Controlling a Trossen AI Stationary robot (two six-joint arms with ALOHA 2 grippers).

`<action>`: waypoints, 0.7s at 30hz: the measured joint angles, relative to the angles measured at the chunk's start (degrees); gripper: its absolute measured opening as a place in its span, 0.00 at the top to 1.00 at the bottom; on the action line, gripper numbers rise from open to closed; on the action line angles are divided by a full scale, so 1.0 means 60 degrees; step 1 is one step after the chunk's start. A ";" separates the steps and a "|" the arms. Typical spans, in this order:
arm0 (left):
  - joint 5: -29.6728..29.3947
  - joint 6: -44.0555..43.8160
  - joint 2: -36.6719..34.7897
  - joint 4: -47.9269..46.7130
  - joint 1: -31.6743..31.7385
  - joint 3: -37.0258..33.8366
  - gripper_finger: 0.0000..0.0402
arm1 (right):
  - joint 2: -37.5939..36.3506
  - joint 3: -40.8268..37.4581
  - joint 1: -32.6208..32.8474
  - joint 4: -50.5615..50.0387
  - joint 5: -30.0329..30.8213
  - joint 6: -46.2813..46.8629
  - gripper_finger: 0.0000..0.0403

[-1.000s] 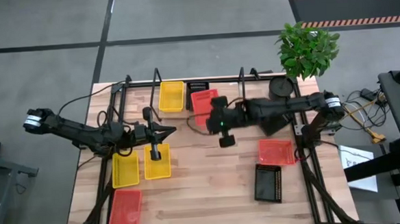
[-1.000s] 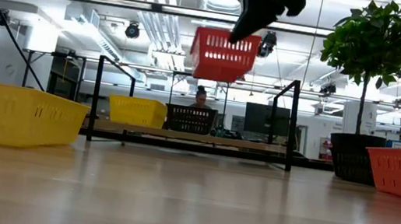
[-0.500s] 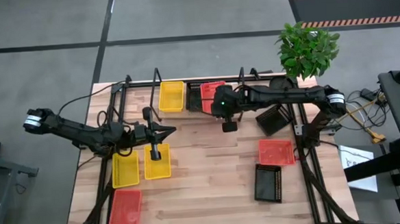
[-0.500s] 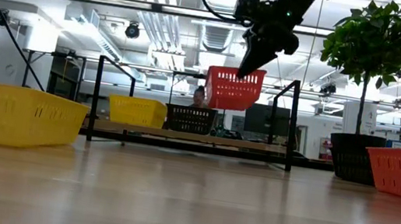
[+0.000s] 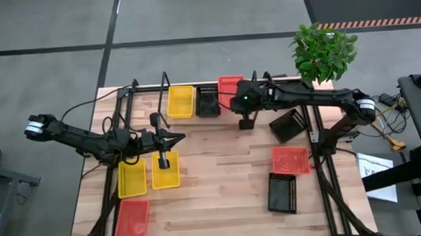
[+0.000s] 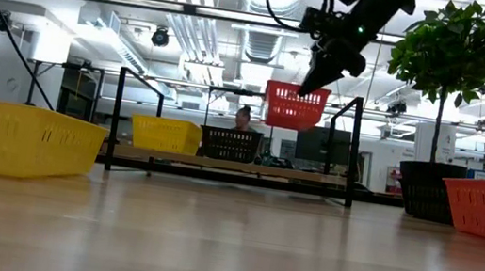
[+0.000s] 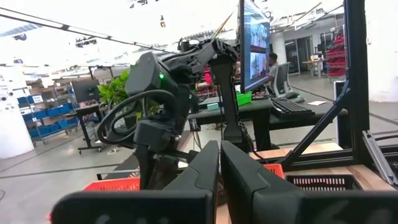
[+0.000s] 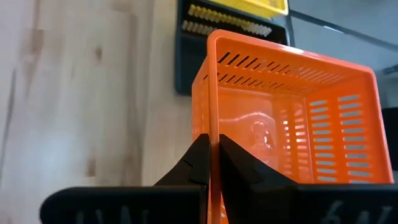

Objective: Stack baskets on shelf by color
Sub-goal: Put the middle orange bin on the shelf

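Orange basket (image 5: pixel 229 82) partly under the right gripper (image 5: pixel 243 102); distant person (image 6: pixel 243 117) behind the shelf (image 6: pixel 229 164), indistinct

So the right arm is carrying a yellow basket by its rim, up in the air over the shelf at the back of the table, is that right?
Not quite: the basket is orange, not yellow. The right wrist view shows the right gripper shut on its orange rim, and the low view shows it hanging above the shelf. The rest is right. The yellow baskets stay on the shelf and the table.
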 joint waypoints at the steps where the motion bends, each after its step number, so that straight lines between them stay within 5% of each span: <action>1: 0.0000 0.0001 0.0000 0.0000 0.0000 0.0000 1.00 | -0.0078 -0.0120 -0.0067 0.0055 0.0001 0.0001 0.97; 21: -0.0004 0.0429 0.0000 0.0267 0.0000 0.0000 1.00 | -0.0082 -0.1772 -0.0580 0.1400 -0.0506 -0.0224 0.97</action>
